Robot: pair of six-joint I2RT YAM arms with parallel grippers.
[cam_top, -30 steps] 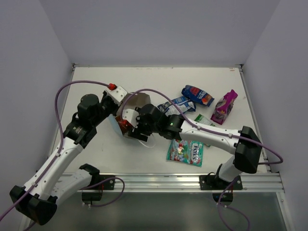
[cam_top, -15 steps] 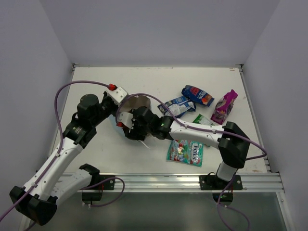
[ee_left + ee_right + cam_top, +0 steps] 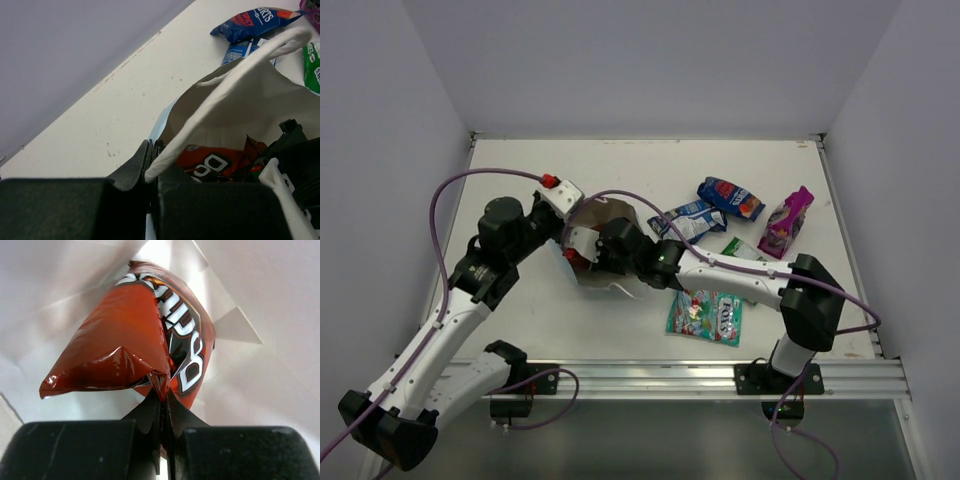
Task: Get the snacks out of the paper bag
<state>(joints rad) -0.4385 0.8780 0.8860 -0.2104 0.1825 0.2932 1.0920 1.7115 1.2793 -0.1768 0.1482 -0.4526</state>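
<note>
Doritos packet [image 3: 135, 335]: red-orange, black-and-white lettering. Paper bag [image 3: 250, 110]: white inside, light-blue outside. On white tabletop [image 3: 650, 170]: dark-blue-and-red packet [image 3: 730, 197], blue-white packet [image 3: 688, 220], magenta-purple packet [image 3: 787, 221], teal packet [image 3: 706, 315].

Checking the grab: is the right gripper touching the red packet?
Touching: the right wrist view shows the right gripper pinching a fold of the red packet.

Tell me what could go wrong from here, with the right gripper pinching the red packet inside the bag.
1. The right gripper pinches only a thin fold at one corner of the red Doritos packet. The foil may slip free on the pull.
2. The left gripper clamps the paper bag just at its rim, by the white handle. A snag could tear the paper or drag the bag along.
</note>
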